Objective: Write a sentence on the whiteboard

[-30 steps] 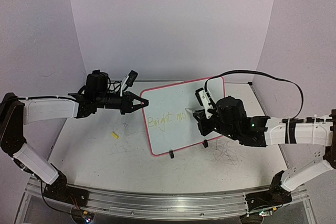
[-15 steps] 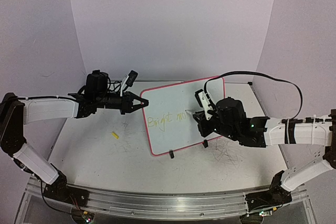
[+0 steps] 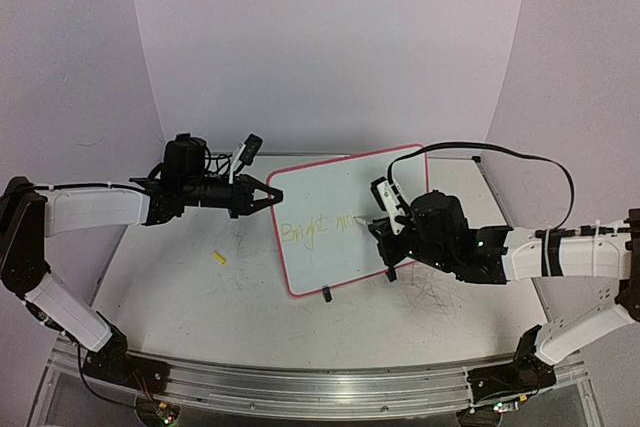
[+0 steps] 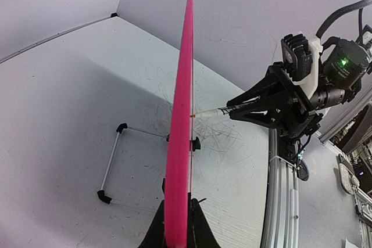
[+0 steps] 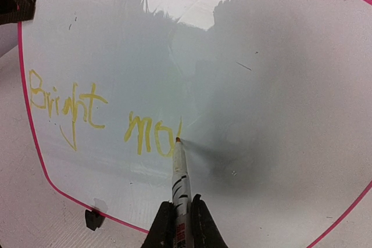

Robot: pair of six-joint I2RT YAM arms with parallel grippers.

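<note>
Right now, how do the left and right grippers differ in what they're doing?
The left gripper clamps the whiteboard by its pink rim; the right gripper clamps a marker. The left gripper meets the board edge-on; the right gripper faces its writing side, marker tip on the yellow writing. Both are shut on something.

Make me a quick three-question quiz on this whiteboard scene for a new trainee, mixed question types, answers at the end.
1. True or false: the left hand is clamped on the rim of the whiteboard, holding it propped up.
2. Multiple choice: the yellow writing on the board currently reads: A) "Bright mo", B) "Bright moments ahead", C) nothing at all.
3. Fill in: the right hand grips a ____ with its tip against the board's white face.

Key: 1 true; 2 A; 3 marker.
</note>
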